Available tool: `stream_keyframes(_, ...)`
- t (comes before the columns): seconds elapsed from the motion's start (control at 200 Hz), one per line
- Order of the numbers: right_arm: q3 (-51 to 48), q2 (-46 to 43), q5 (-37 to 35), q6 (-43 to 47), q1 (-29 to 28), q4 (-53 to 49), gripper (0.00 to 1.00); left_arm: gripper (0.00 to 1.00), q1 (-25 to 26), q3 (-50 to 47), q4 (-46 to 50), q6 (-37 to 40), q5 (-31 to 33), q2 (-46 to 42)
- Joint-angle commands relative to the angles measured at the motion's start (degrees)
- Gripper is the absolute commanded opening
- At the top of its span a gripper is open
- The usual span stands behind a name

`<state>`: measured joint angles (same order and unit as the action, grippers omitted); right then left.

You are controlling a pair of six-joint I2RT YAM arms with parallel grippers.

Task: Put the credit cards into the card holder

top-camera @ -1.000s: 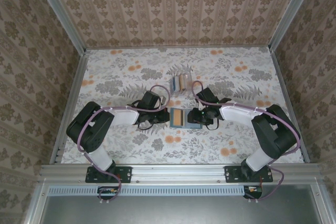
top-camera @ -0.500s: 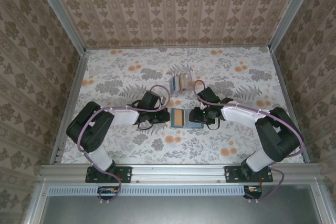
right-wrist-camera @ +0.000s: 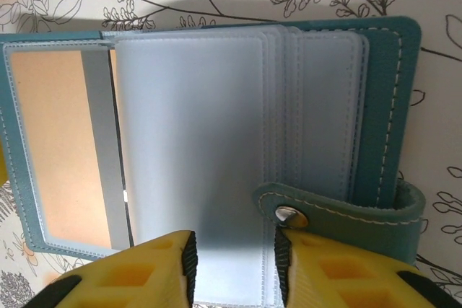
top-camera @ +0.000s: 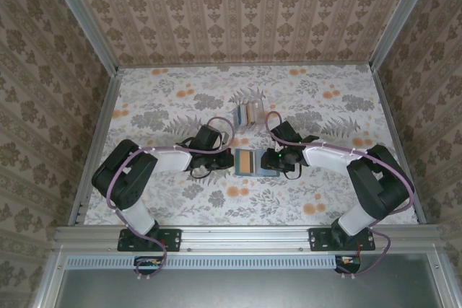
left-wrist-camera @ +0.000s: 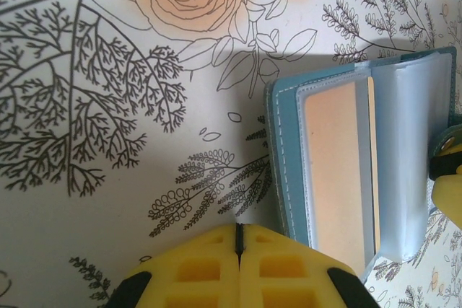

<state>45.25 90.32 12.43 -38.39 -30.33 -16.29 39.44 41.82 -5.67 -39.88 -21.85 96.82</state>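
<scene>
The small dark teal folding card holder (right-wrist-camera: pixel 377 99) lies open and flat on the floral-printed table (top-camera: pixel 166 106), about mid-table, between the two grippers. Its frosted clear plastic sleeves (right-wrist-camera: pixel 195 142) are fanned across the middle. The left half shows a tan face with a grey strip behind a clear window; I cannot tell whether that is a card or the lining. A teal strap with a metal snap (right-wrist-camera: pixel 291 216) lies across the holder's lower right corner.

The right gripper (right-wrist-camera: pixel 232 254) sits at the holder's near edge. Its yellow fingers (right-wrist-camera: pixel 144 272) stand apart, with the edge of a frosted sleeve showing in the gap and the snap strap just beside the right finger.

The left gripper (left-wrist-camera: pixel 239 236) is on the holder's other side, its yellow fingers pressed together with nothing between them, near the teal cover's corner.

Farther back on the table, apart from the holder, a small clear plastic box (top-camera: pixel 241 115) holds thin upright credit cards (top-camera: pixel 251 113), tan and whitish.
</scene>
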Motion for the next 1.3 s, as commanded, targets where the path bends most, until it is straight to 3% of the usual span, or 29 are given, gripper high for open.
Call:
stream_keyframes(0.0, 0.7, 1.7, 1.3, -0.3, -0.5, -0.2, 0.35, 0.01, 1.7, -0.1, 3.9, -0.5, -1.0, 1.7)
stream_keyframes(0.375, 0.5, 2.2, 3.4, -1.5, -0.6, 2.3, 0.24, 0.01, 2.3, 1.0, 5.2, -0.3, -1.1, 1.9)
stream_keyframes(0.7, -0.9, 1.7, 7.0, -2.8, -0.6, 6.8, 0.25, 0.01, 3.0, 0.5, 4.9, -0.5, -0.2, 1.3)
stream_keyframes(0.795, -1.0, 1.7, 7.6, -3.0, -0.6, 7.4, 0.17, 0.00, 3.0, 1.0, 5.7, -0.1, -0.4, 1.6)
stream_keyframes(1.295, -2.3, 1.2, 10.4, -4.2, -0.6, 11.5, 0.26, 0.00, 3.2, 1.0, 6.1, -0.2, -0.2, 1.1)
